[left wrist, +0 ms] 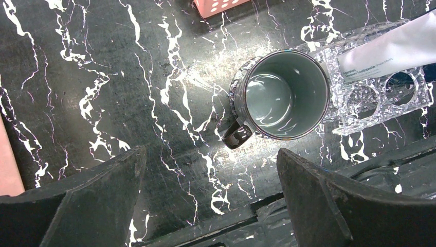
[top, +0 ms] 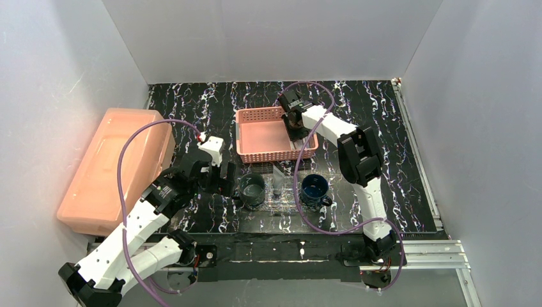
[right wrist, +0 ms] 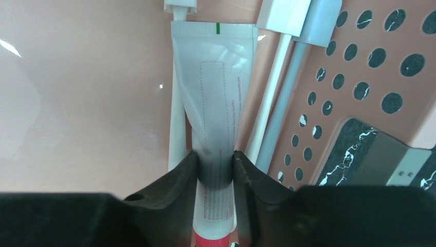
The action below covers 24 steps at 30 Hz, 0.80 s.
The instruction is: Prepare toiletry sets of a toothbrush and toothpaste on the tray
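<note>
Nearest the arms, the left claw hangs wide open over the black worktop with white streaks. It holds nothing.

Just past it stands a grey-green mug with a dark handle. The mug is empty inside. Right of the mug lies the flat clear tray with sparkly speckles, and its left end touches the mug. 1 white toothpaste tube lies across the tray. I see no toothbrush on the tray. At the tray's right end stands a dark blue mug.

Farther back is the pink plastic basket full of round holes. The right claw is down inside it, by its right wall. Its 2 fingers are pinched tight on a 2nd tube, a silver-white toothpaste tube with a red end. They grip it close to the red end.

The slim white plastic toothbrush lies in the basket, between that tube and the wall with holes. A pale grey-blue toothbrush lies right beside it, on the wall side. Another white handle peeks out from under the other side of the tube.

I think the job is only at an early part. 1 tube is on the tray. The 2nd tube is gripped, but it looks low in the basket, not lifted out yet. Every toothbrush I can see is in the basket, so each set needs its brush.
</note>
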{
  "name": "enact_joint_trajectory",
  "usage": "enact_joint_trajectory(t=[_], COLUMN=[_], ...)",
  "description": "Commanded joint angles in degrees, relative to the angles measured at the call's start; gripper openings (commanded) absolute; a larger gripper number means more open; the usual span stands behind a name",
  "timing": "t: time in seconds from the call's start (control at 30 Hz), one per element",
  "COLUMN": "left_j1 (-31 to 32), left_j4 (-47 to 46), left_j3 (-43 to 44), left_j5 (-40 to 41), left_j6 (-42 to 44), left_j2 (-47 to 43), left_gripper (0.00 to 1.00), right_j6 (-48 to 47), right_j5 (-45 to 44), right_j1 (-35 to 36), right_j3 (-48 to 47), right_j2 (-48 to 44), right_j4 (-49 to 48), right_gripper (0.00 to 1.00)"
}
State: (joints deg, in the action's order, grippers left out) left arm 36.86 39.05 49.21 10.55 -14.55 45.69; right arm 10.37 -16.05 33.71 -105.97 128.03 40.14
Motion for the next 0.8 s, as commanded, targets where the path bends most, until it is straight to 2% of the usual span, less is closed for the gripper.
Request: enact_joint_trajectory(t=[0.0, 0.27, 0.77], left_j1=[-0.21, -0.21, -0.24], left_j4=[0.42, 0.5, 0.5], left_j3=[0.26, 0.27, 0.27], left_j5=[1.32, 1.49, 1.98], left_j6=[0.48, 0.57, 0.4], left_j2=[-0.63, -0.34, -0.26], left_gripper=[0.98, 0.98, 0.98], right_j6=[0.53, 0.7, 2.87], right_j5=[1.27, 1.25, -0.22], right_j1=[-0.14, -0.14, -0.14], right_j3=[0.34, 0.76, 1.75], right_j2=[0.11, -2.59, -13.18], right_j4=[-1.23, -1.45, -5.62], right_gripper=[0.32, 0.09, 0.04])
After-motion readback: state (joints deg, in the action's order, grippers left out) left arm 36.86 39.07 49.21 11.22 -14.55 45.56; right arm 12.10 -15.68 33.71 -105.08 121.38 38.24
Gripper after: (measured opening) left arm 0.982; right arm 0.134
